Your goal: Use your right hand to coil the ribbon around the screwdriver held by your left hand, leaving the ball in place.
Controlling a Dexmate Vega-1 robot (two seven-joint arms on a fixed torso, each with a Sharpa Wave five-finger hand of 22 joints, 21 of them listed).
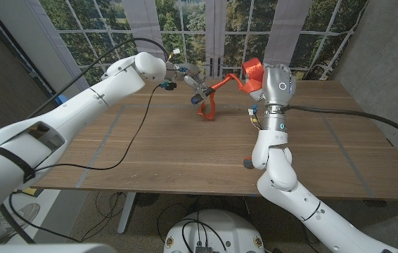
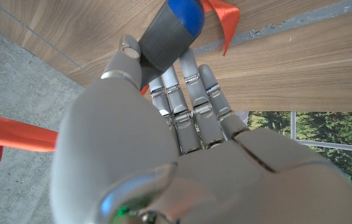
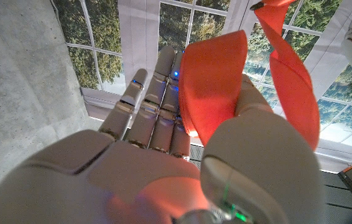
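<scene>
In the head view, the left robot hand (image 1: 193, 83) sits in the upper middle of the frame, above the far part of the wooden bench (image 1: 185, 151), and grips the screwdriver (image 1: 201, 102), whose grey and blue handle points down toward the bench. The left wrist view shows the same grip close up: the fingers (image 2: 191, 93) wrap the grey handle with its blue end (image 2: 171, 28) at the top of that frame. The orange ribbon (image 1: 221, 86) runs from the screwdriver across to the right robot hand (image 1: 273, 83), just right of centre near the top of the head view, with a loop of it hanging beside the screwdriver's blue end. In the right wrist view the ribbon (image 3: 216, 81) lies as a broad band held between that hand's thumb (image 3: 260, 146) and fingers (image 3: 157, 99), and a 2nd strand twists away toward the upper right of the frame.
</scene>
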